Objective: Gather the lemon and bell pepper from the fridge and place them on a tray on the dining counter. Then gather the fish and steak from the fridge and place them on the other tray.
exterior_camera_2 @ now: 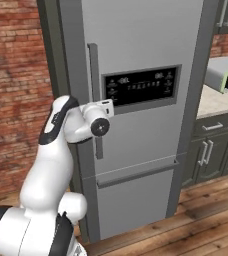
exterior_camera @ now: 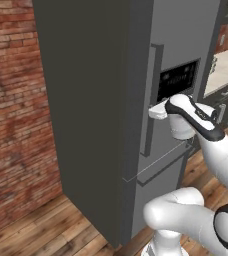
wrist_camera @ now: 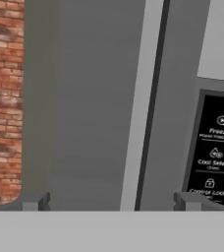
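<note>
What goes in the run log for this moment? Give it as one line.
phase: reaching for fridge handle | gripper: open, straddling handle, not closed | fridge: door shut | held: nothing

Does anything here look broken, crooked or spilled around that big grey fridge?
Nothing stands out. The fridge is shut and undamaged, its long handle straight, its display panel intact. The tool is open in front of the handle.

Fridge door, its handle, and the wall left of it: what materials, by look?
Fridge door: likely brushed steel, an even matte grey sheen. Handle: seemingly the same grey metal, a slim vertical bar. Wall: red brick, rough mottled courses with pale mortar lines.
</note>
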